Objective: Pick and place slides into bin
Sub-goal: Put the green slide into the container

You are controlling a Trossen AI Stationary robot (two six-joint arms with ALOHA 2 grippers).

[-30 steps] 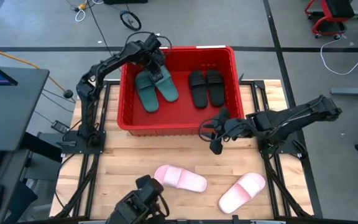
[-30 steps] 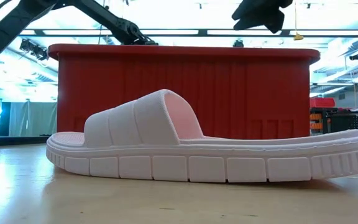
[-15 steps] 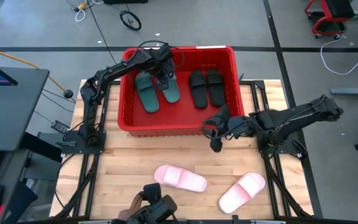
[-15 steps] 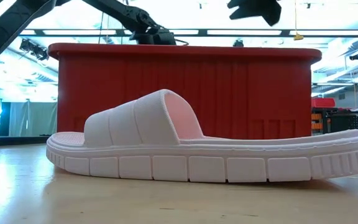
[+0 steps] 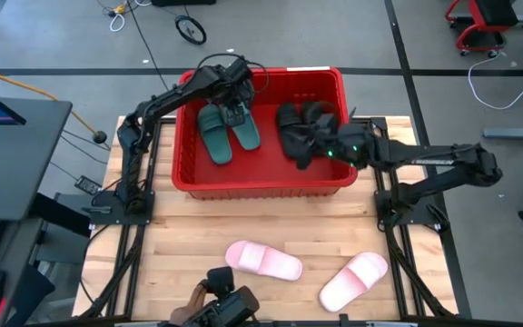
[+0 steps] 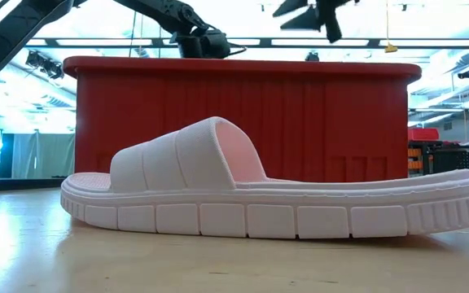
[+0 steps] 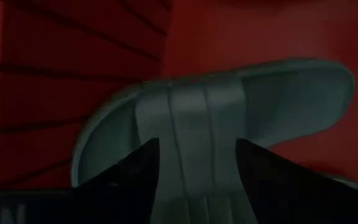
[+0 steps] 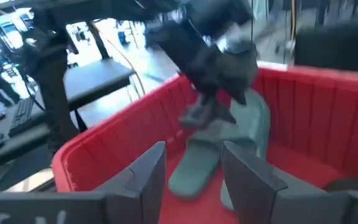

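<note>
The red bin [image 5: 327, 173] stands at the table's far middle. Two dark green slides [image 5: 214, 136] [image 5: 249, 133] lie in its left half, and two black slides [image 5: 289, 120] lie in its right half, partly hidden by my right arm. Two pale pink slides [image 5: 263, 261] [image 5: 353, 279] lie sole-down on the table near the front edge. My left gripper [image 5: 238, 111] is open, low over the right green slide, its fingers on either side of the strap [image 7: 194, 118]. My right gripper [image 5: 300, 153] is open and empty above the bin's middle. My left gripper rises from the right green slide's strap [image 7: 194, 118], with one finger on each side of it. I cannot tell whether the fingers touch it. The slide lies flat on the bin's floor.
The bin's thick rim [image 6: 234, 65] and walls enclose both grippers' working space. In the low view the nearer pink slide [image 6: 218, 187] fills the foreground. A dark device and a person's hand [image 5: 209, 298] show at the table's near edge. Bare wood lies between bin and pink slides.
My right gripper has risen from in front of the bin's near wall and gone over the rim toward the far edge, and now hangs above the bin's middle. My left gripper has risen a little over the right green slide. The right green slide has turned a little; the other slides have stayed put.
</note>
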